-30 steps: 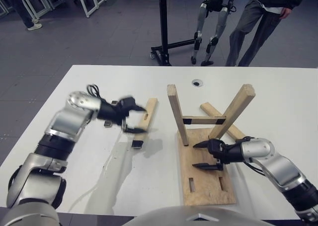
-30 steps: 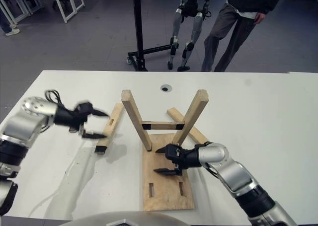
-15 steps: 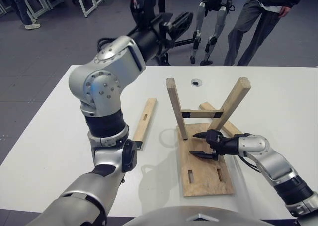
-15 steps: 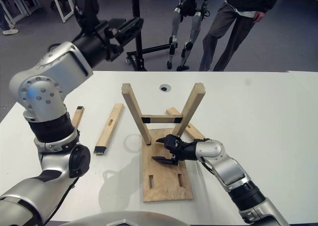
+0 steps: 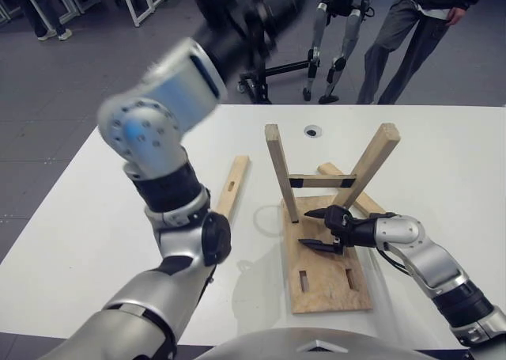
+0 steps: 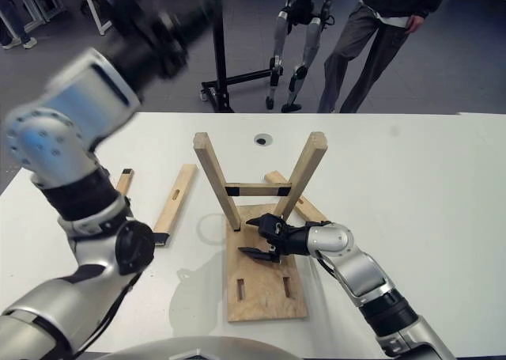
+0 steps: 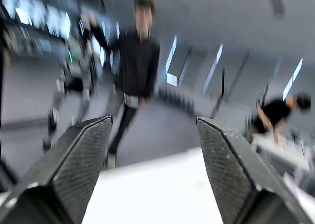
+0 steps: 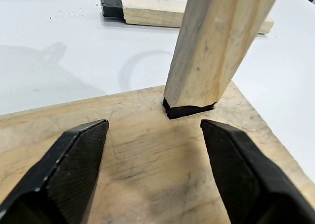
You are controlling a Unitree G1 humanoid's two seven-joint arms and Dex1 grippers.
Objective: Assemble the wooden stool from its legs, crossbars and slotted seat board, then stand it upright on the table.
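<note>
the left arm is lifted high, the left gripper with fingers spread. the right gripper, also spread, hovers low over the seat board, flat on the table, beside a leg standing in it.

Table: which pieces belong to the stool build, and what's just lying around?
Stool build:
seat board
two legs joined by a crossbar, standing on the board
loose leg
wooden piece lying behind them
short piece at far left

Lying about:
round hole
black stand on the floor behind
</note>
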